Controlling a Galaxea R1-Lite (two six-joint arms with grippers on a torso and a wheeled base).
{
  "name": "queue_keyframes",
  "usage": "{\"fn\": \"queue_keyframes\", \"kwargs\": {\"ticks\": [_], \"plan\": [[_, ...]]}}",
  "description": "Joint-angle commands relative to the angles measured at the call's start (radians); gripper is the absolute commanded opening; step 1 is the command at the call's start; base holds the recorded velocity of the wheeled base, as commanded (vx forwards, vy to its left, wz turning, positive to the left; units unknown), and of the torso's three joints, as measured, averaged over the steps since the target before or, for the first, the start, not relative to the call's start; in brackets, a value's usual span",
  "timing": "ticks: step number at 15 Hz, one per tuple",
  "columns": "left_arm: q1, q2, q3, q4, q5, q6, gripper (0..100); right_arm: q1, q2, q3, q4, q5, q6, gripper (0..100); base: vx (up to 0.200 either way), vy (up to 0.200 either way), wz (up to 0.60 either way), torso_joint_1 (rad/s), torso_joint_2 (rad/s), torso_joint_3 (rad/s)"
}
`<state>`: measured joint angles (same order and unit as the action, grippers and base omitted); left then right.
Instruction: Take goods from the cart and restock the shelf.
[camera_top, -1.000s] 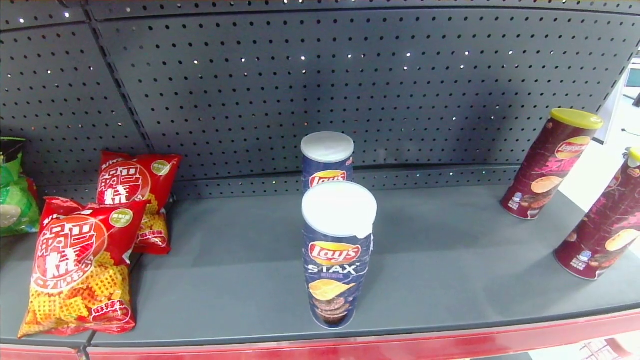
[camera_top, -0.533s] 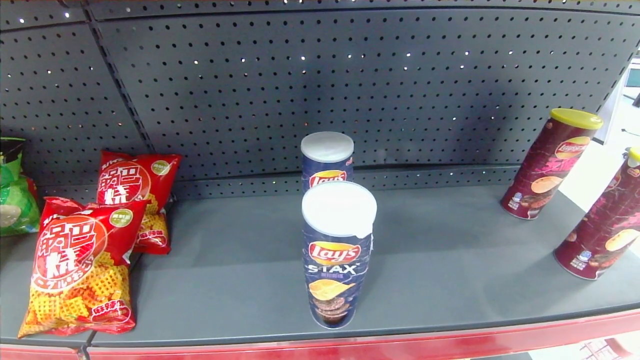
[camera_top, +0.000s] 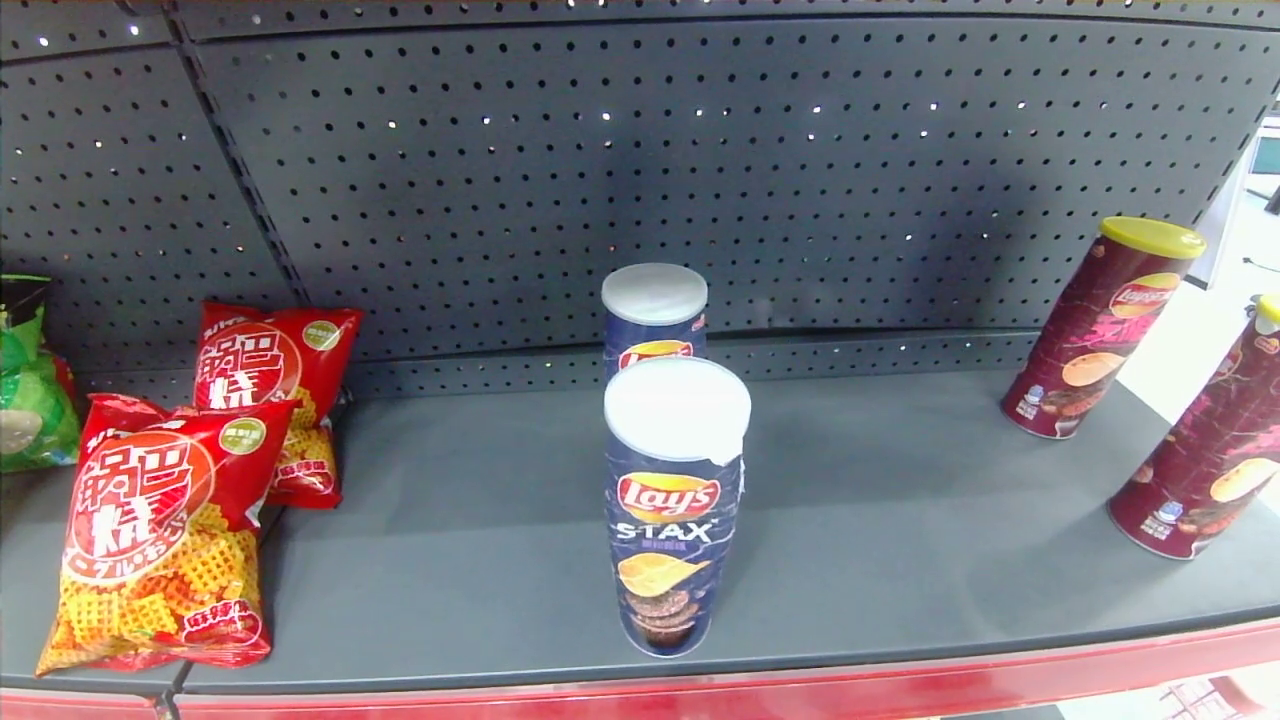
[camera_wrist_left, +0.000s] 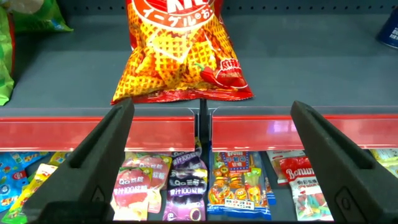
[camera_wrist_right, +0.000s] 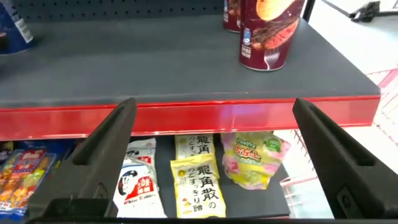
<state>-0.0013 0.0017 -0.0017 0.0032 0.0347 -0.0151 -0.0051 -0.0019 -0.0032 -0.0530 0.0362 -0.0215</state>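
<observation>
The shelf (camera_top: 900, 520) carries two blue chip cans (camera_top: 672, 500) upright at its middle, one right behind the other. Two red snack bags (camera_top: 160, 540) lie to the left and two maroon cans (camera_top: 1100, 330) stand to the right. My left end effector (camera_wrist_left: 212, 106) hangs before the shelf facing the front red bag, fingers spread wide and empty. My right end effector (camera_wrist_right: 214, 102) is equally wide and empty, near a maroon can.

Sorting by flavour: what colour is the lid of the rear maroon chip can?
Yellow lid on the rear maroon chip can; head view shows it best.
</observation>
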Motion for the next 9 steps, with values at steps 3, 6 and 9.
{"fn": "queue_keyframes", "kwargs": {"ticks": [3, 6, 9], "plan": [[0.0, 0.001, 0.0, 0.0, 0.001, 0.0, 100, 0.002, 0.003, -0.001, 0.004, 0.019, 0.009, 100, 0.0, 0.0, 0.0, 0.0, 0.0, 0.0], [0.0, 0.001, 0.0, 0.0, 0.001, 0.0, 100, 0.002, 0.003, 0.003, 0.056, -0.016, 0.014, 100, 0.0, 0.0, 0.0, 0.0, 0.0, 0.0], [0.0, 0.001, 0.0, 0.0, 0.001, 0.0, 100, -0.001, 0.003, 0.003, 0.053, -0.041, 0.026, 100, 0.0, 0.0, 0.0, 0.0, 0.0, 0.0]]}}
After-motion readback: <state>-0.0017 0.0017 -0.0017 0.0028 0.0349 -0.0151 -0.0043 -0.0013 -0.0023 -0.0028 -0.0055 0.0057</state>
